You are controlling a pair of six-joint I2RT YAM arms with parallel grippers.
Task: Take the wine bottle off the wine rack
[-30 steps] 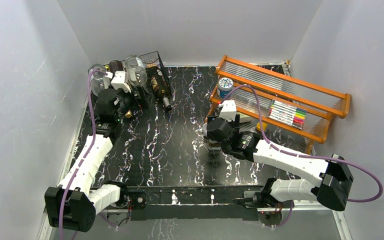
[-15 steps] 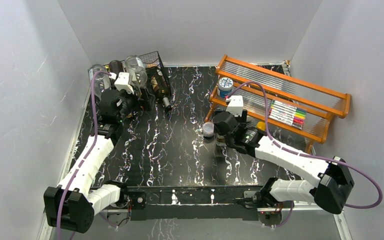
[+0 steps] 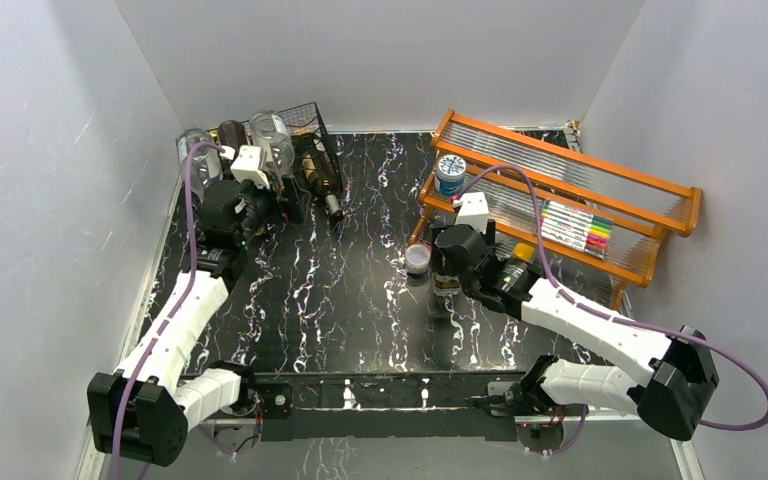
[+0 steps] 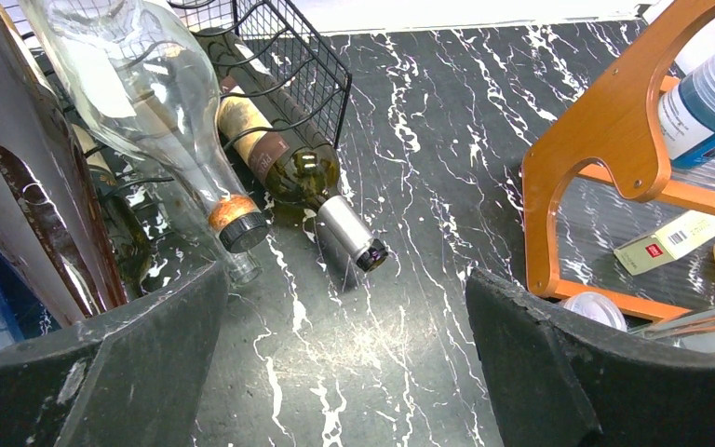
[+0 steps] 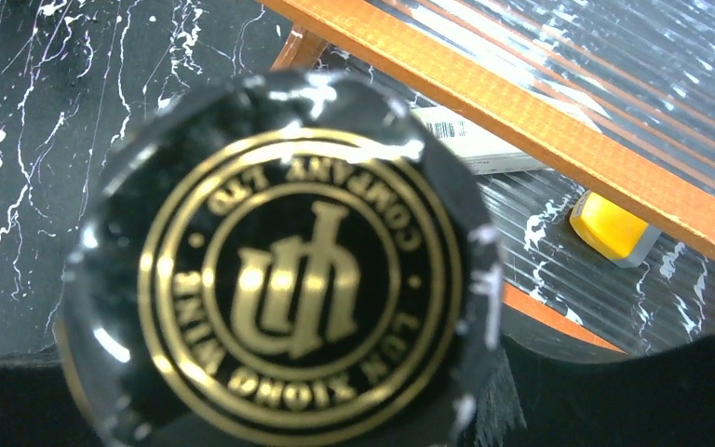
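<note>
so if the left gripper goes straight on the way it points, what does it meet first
The left gripper likely meets the silver neck of the dark wine bottle in the wire rack; depth unclear.

Open tabletop [image 3: 360, 290] between wine rack [image 3: 312, 116], shelf [image 3: 600, 172]

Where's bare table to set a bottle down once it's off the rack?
The table is bare through its middle, between the wine rack and the orange shelf, down to the near edge. Crowded: the rack's front, where bottle necks stick out, and the shelf's foot, with a small jar and the right arm.
</note>
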